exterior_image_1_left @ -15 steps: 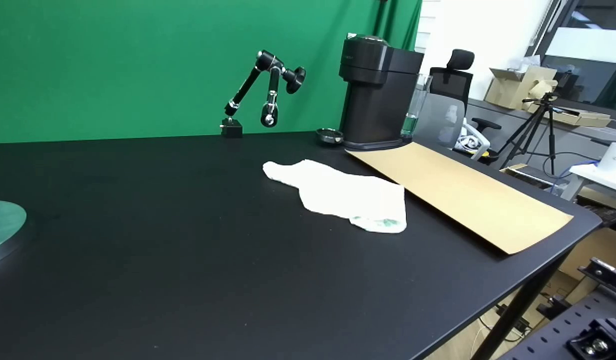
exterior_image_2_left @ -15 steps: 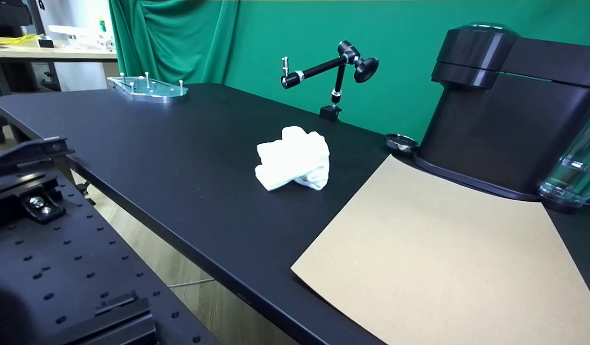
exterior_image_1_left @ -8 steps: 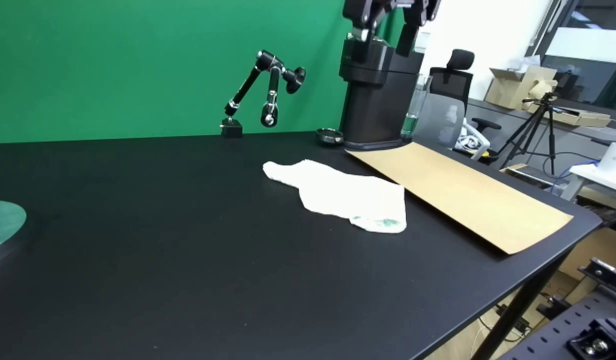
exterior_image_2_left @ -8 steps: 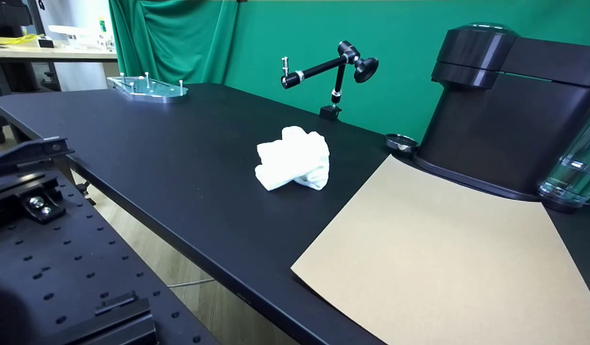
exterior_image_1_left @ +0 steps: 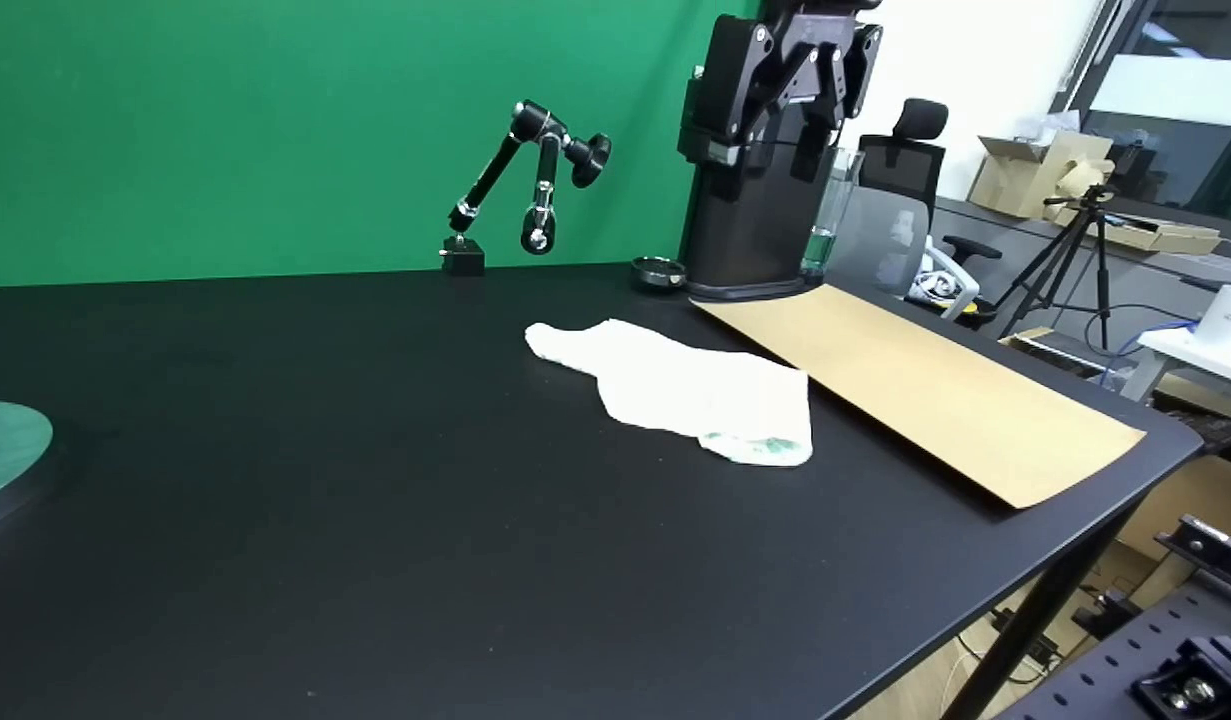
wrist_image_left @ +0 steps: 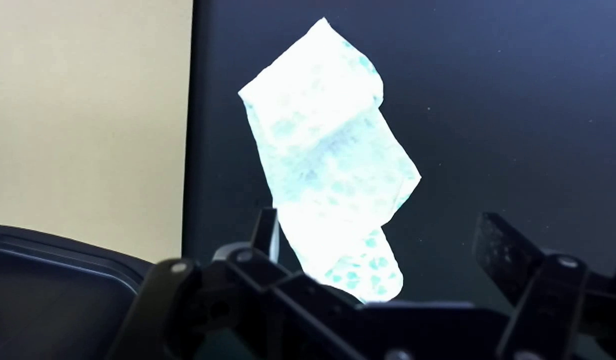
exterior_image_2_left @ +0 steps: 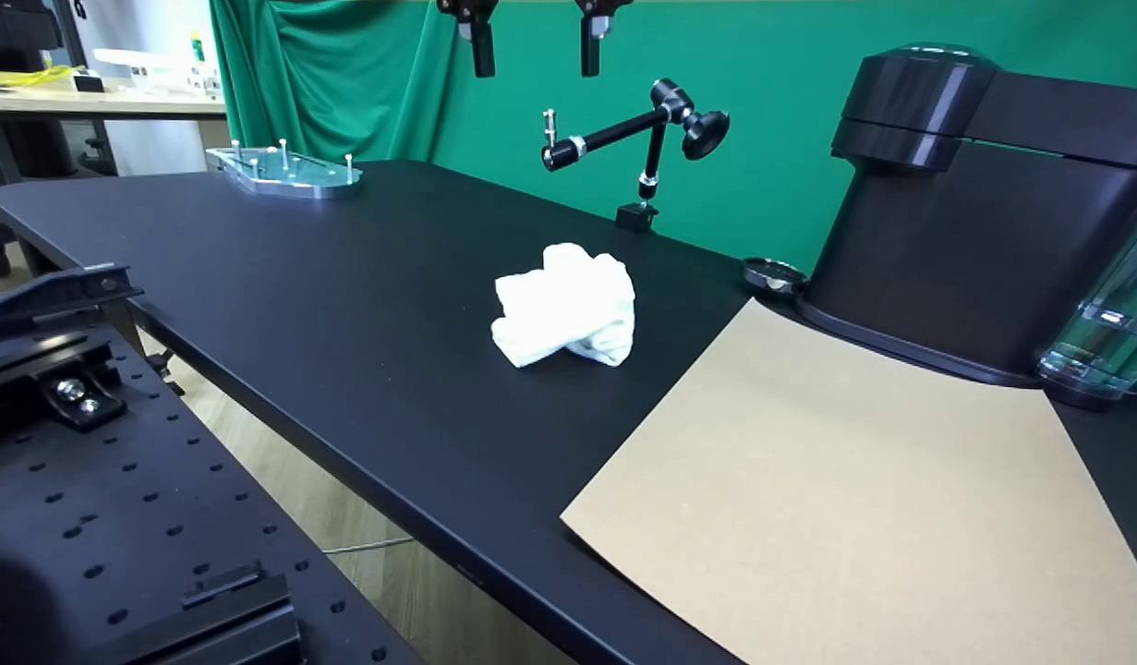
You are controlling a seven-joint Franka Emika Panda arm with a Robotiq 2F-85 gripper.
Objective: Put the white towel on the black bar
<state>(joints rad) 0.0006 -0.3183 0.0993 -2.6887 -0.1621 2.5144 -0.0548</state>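
Just beside the flat tan cardboard sheet [exterior_image_2_left: 873, 480], the small white cloth towel [exterior_image_2_left: 568, 305] lies bunched, probably light and limp and best pinched by its raised middle folds, while the black two-fingered gripper [exterior_image_2_left: 537, 74] hangs higher than that sheet, jaws spread, holding nothing.

green curtain [exterior_image_1_left: 305, 140] hangs behind the bench [exterior_image_2_left: 374, 305] in both exterior views, gathered in folds at one end. bulky black machine [exterior_image_2_left: 956, 231] stands upright on the bench; clear tank [exterior_image_2_left: 1099, 342] at its side. small round black dish [exterior_image_2_left: 773, 275] sits just beside the machine's base. tan cardboard sheet [exterior_image_2_left: 845, 499] lies on the bench, one edge along that base. in an exterior view: glossy, green-tinted plate [exterior_image_2_left: 291, 175] with upright pegs, on the bench near the curtain. in an exterior view, beyond the bench: high-backed chair [exterior_image_1_left: 900, 165], open cardboard box [exterior_image_1_left: 1015, 185], tripod [exterior_image_1_left: 1089, 207].
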